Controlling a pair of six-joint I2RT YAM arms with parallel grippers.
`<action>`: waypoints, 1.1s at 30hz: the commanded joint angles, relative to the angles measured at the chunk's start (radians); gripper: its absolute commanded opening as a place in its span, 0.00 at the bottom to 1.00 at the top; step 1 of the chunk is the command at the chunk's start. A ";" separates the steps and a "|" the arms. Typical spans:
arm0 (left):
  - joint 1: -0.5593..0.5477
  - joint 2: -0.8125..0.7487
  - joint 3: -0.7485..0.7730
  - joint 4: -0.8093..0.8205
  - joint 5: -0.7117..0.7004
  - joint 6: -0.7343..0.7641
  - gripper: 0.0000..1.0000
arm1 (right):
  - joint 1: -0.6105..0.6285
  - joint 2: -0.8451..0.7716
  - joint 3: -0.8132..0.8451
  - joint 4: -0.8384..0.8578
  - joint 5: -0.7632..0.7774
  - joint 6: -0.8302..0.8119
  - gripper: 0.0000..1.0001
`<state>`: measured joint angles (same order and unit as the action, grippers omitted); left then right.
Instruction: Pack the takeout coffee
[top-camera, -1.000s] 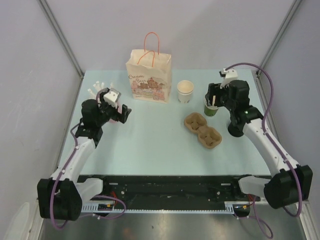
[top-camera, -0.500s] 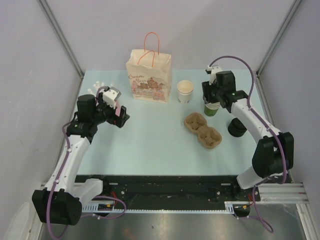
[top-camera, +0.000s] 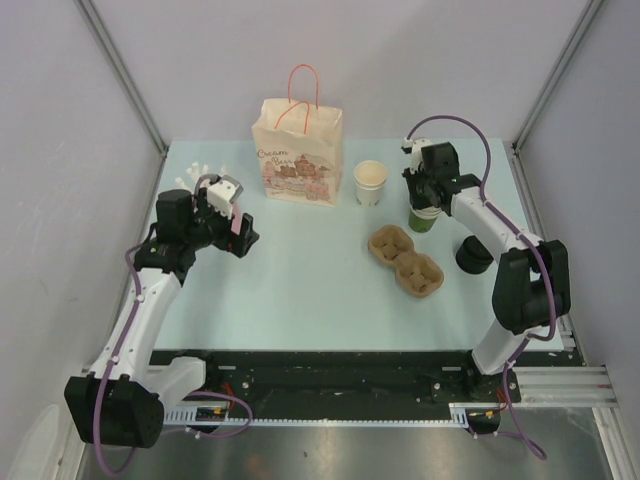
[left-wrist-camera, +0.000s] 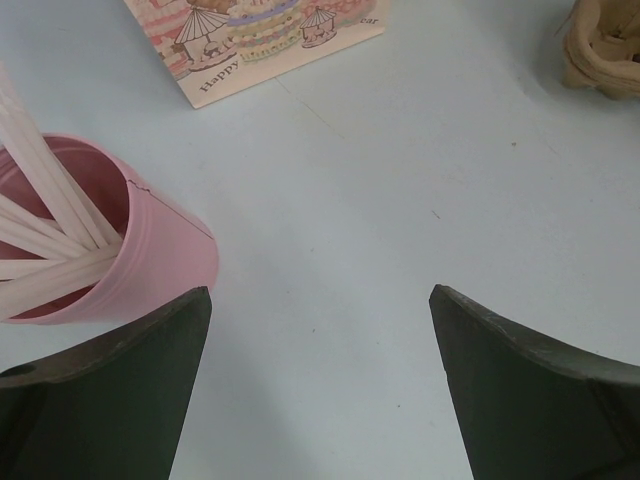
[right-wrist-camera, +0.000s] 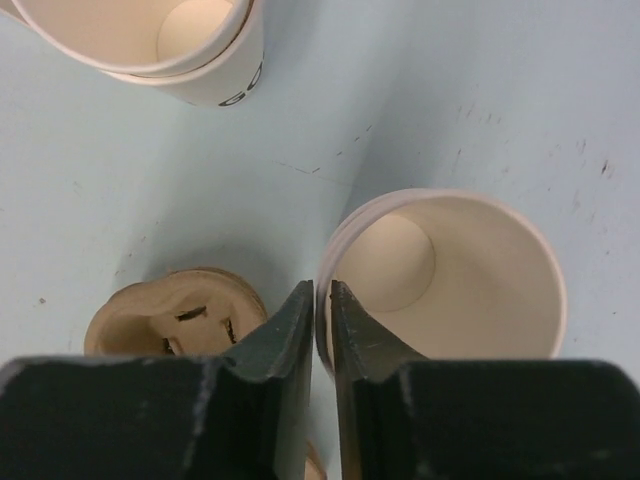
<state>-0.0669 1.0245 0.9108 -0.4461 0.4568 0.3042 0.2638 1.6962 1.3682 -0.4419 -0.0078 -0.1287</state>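
Observation:
The takeout coffee is out of view: no lidded cup shows. A lidless dark green cup (top-camera: 421, 222) with a white inside (right-wrist-camera: 470, 270) stands at the back right. My right gripper (top-camera: 424, 200) comes down on it from above. Its jaws (right-wrist-camera: 321, 288) are shut on the cup's left rim, one finger inside and one outside. A lidless white cup (top-camera: 370, 183) stands to its left, at the top left (right-wrist-camera: 150, 40) of the right wrist view. My left gripper (top-camera: 243, 228) hovers wide open (left-wrist-camera: 320, 290) over bare table, holding nothing.
A brown pulp two-cup tray (top-camera: 405, 262) lies just in front of the green cup. A black round stack (top-camera: 474, 255) sits right of the tray. A paper bag with handles (top-camera: 297, 150) stands at the back centre. A pink cup of white straws (left-wrist-camera: 150, 260) is beside my left finger.
My right arm has come down on the green cup, and its jaws have closed onto the rim. The left arm shifted slightly and stays open.

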 joint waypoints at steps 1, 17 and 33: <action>0.001 0.002 0.034 -0.003 0.022 0.004 0.97 | -0.005 -0.016 0.046 0.005 0.003 -0.002 0.16; -0.001 0.006 0.030 -0.005 0.048 0.019 0.96 | 0.023 -0.079 0.046 -0.020 0.092 -0.051 0.00; -0.020 0.061 0.034 -0.002 0.109 -0.033 0.88 | 0.057 -0.083 0.046 -0.046 0.095 -0.123 0.00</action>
<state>-0.0677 1.0439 0.9108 -0.4519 0.4919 0.3111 0.3538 1.6207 1.3697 -0.4709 0.1261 -0.2398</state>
